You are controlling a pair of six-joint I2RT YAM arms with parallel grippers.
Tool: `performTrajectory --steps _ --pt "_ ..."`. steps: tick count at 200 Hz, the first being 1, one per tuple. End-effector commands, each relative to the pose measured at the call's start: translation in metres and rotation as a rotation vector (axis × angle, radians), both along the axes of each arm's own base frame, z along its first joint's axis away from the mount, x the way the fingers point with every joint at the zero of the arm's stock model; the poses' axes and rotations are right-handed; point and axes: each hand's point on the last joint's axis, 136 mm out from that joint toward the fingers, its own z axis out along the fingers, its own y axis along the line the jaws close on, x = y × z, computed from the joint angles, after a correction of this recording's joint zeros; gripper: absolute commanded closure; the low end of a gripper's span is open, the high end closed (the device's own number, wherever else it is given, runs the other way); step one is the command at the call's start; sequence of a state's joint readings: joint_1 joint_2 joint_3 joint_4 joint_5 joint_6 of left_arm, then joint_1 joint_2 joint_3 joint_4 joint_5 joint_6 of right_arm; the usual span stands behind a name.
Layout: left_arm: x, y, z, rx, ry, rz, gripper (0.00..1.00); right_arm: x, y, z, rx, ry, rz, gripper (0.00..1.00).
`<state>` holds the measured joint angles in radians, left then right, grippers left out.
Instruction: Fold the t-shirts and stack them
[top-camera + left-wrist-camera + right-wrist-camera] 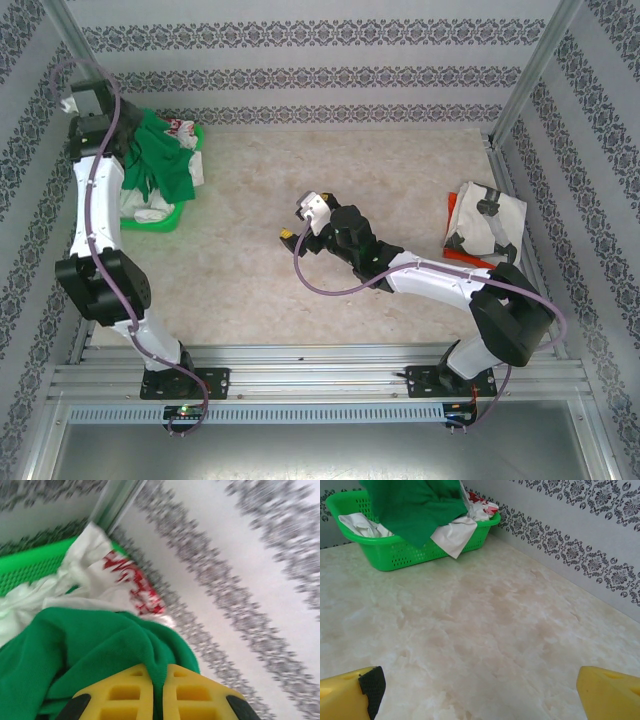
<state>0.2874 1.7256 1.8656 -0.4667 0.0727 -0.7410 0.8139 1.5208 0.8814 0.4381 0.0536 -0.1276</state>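
- The green t-shirt (165, 160) hangs bunched over the green basket (160, 225) in the far left corner of the table (260, 290), its length running from the far wall toward the near edge in the top view
- The left gripper (157, 682) is clenched on a fold of the green t-shirt, cloth pinched between its yellow fingers (125, 695)
- A white t-shirt with red print (132, 580) lies crumpled in the basket just behind the green one; another white t-shirt (455, 535) spills over the basket's rim
- The right gripper (288, 237) hovers above mid-table, jaws spread wide, holding nothing, pointing left toward the basket
- A folded white cloth with dark print (490, 220) sits at the table's right edge, well apart from the basket
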Motion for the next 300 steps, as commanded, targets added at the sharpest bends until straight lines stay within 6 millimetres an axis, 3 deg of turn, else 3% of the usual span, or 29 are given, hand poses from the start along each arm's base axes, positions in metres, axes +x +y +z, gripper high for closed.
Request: performTrajectory --steps 1,34,67,109,140,176,210,255,264,279,289,300 --pt "-0.012 -0.040 0.091 0.077 -0.213 -0.116 1.00 0.003 0.003 0.020 0.063 -0.026 0.002 0.02" --pt "-0.029 -0.085 0.131 0.137 -0.291 -0.203 1.00 0.004 -0.004 0.019 0.074 -0.022 -0.015 0.02" --pt "-0.041 -0.149 0.144 0.155 -0.339 -0.350 1.00 0.005 -0.014 0.020 0.103 -0.010 -0.037 0.02" --pt "-0.044 -0.211 0.128 0.096 -0.340 -0.477 1.00 0.009 -0.035 0.029 0.222 0.035 -0.076 0.02" --pt "-0.035 -0.242 0.091 0.035 -0.299 -0.536 1.00 0.012 -0.043 0.025 0.238 0.071 -0.098 0.02" --pt "-0.014 -0.243 0.013 -0.007 -0.168 -0.513 1.00 0.013 -0.044 0.016 0.231 0.094 -0.104 0.02" --pt "0.016 -0.221 -0.066 0.034 0.021 -0.476 1.00 0.014 -0.043 0.011 0.220 0.102 -0.105 0.02" --pt "0.068 -0.200 -0.137 0.041 0.174 -0.495 0.94 0.019 -0.046 0.007 0.210 0.111 -0.122 0.02" --pt "0.079 -0.195 -0.147 0.050 0.205 -0.491 0.87 0.019 -0.046 0.006 0.207 0.114 -0.122 0.02" --pt "0.095 -0.189 -0.159 0.067 0.254 -0.498 0.66 0.021 -0.048 0.004 0.198 0.120 -0.126 0.02" --pt "0.104 -0.188 -0.154 0.093 0.253 -0.506 0.51 0.021 -0.050 0.001 0.191 0.126 -0.129 0.02" --pt "0.108 -0.189 -0.147 0.105 0.236 -0.509 0.29 0.022 -0.051 -0.001 0.186 0.133 -0.133 0.02"
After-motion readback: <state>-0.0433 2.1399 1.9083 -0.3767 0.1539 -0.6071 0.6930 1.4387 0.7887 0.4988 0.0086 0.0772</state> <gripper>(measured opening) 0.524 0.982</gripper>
